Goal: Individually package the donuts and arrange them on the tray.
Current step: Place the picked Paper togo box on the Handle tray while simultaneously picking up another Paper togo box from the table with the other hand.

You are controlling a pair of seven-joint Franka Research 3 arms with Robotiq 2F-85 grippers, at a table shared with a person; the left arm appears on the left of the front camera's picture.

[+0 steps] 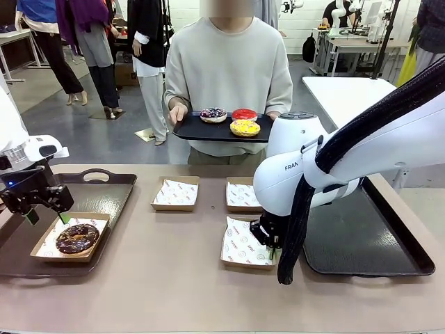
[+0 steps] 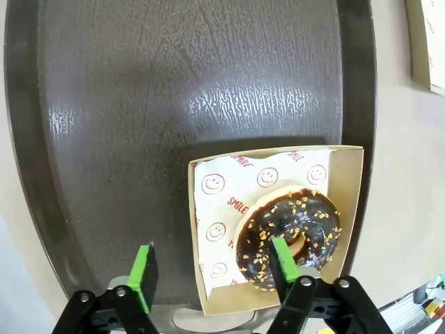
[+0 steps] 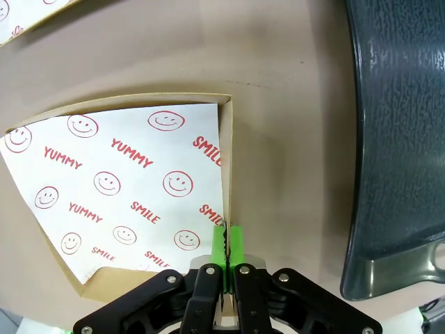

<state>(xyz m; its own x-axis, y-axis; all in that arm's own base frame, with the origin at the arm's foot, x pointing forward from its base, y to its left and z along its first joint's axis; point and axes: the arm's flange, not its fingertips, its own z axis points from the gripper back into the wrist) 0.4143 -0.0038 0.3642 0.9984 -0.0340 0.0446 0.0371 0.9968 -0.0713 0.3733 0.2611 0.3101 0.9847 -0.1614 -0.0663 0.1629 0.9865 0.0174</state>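
Left gripper [image 2: 212, 275] is spread open, hovering low at the lower left of the front view, over the left tray [image 2: 174, 83]. The chocolate donut [image 2: 288, 236] sits in the donut box [image 2: 348, 181] on that tray, just under one green pad. Right gripper [image 3: 226, 233] is pressed together, pinching the wall of the empty box [image 3: 125, 188] at center table, beside the right tray [image 3: 403, 139]. Top center, a person holds a black tray [image 1: 191, 131] with the purple donut [image 1: 213, 115], red donut [image 1: 244, 114] and yellow donut [image 1: 245, 128].

a donut [image 1: 77, 238] lies in a box [image 1: 66, 257] on the left tray [image 1: 104, 191]; three boxes [image 1: 175, 193] [image 1: 243, 194] [image 1: 240, 243] sit right of it.
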